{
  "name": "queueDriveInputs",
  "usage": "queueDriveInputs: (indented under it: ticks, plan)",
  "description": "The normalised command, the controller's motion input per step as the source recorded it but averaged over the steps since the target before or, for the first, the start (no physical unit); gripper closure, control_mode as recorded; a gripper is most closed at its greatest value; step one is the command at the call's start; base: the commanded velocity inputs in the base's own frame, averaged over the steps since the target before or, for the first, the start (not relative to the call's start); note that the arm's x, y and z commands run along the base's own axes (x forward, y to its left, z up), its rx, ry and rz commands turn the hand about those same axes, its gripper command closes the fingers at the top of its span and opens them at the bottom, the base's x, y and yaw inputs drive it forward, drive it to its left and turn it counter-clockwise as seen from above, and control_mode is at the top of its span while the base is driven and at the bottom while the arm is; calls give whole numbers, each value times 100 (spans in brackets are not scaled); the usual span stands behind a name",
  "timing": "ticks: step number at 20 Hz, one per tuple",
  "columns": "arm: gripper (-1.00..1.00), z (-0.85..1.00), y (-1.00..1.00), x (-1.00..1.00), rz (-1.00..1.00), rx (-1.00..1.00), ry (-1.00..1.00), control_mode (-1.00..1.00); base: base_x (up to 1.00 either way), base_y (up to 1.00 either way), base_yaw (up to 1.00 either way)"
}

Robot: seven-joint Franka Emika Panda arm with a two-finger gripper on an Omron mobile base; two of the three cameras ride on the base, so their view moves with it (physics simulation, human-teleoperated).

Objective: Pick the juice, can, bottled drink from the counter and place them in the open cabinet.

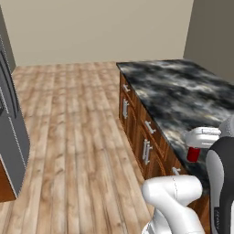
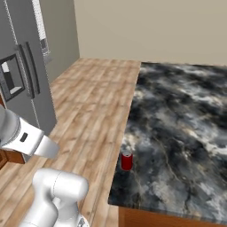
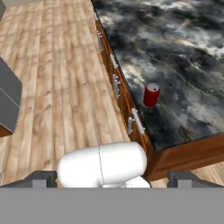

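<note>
Here, in the left base view, the can (image 1: 194,154) stands upright on the counter (image 1: 183,93), close to the edge above the drawers (image 1: 145,137), partly hidden by the white arm.

In the right base view, the can (image 2: 127,160) sits near the counter's (image 2: 177,133) floor-side edge and close to its near corner, its long axis vertical. A grey refrigerator (image 2: 24,75) stands across the wooden floor (image 2: 88,102), well apart.

In the hand view, the can (image 3: 151,95) lies ahead of the gripper (image 3: 112,177) and somewhat to the right, by the counter (image 3: 175,52) edge. The two dark fingertips (image 3: 43,178) stand far apart at the bottom corners: the jaws are wide open, holding and touching nothing. The coming move appears to call for an advance forward and down toward the can, with the jaws straddling its upright body.
</note>
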Motion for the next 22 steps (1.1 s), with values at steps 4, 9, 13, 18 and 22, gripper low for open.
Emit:
queueDriveInputs:
  ticks: [4,9,13,18,22]
  plan:
    - [-100,0,0,0,0,0,0,100,0,0,0]
    - [-100,0,0,0,0,0,0,100,0,0,0]
    - [-100,0,0,0,0,0,0,100,0,0,0]
    - [-100,0,0,0,0,0,0,-100,0,0,0]
    - [-100,0,-2,17,0,0,0,-100,0,0,0]
